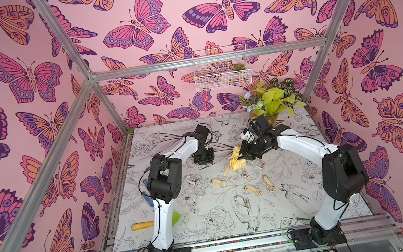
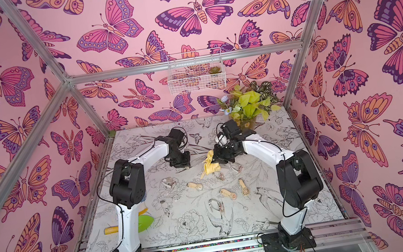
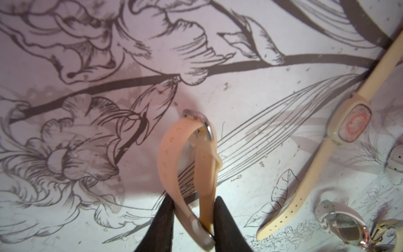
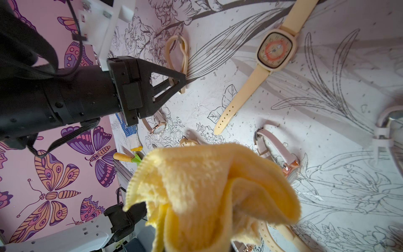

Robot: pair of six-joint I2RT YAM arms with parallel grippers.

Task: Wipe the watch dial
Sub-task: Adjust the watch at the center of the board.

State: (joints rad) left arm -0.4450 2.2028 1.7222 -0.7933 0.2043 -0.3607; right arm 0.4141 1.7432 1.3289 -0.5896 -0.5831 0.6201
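Peach-strapped watch (image 3: 166,157) lies on its side on the flower-printed table (image 1: 204,228), near the yellow cloth (image 4: 209,187), on the left arm's side of it. The left gripper (image 3: 193,197) straddles the case end. Its black fingers (image 3: 162,224) touch the watch on both flanks, so it reads as clamped on the watch. Whether the watch is clear of the table I cannot tell. The case shows edge-on, so the dial face is hidden.

The right gripper (image 1: 244,155) is pinched together on the yellow cloth, which hangs bunched above the table, apart from the watch.

By my judgement the groundwork is done, with the cloth in one gripper and the watch in the other, but no wiping has begun, since cloth and dial are not in contact. What is left is to turn the dial toward the cloth, bring the two together, and rub.

A cream square-dial watch (image 4: 275,51) lies flat close to the cloth, untouched.
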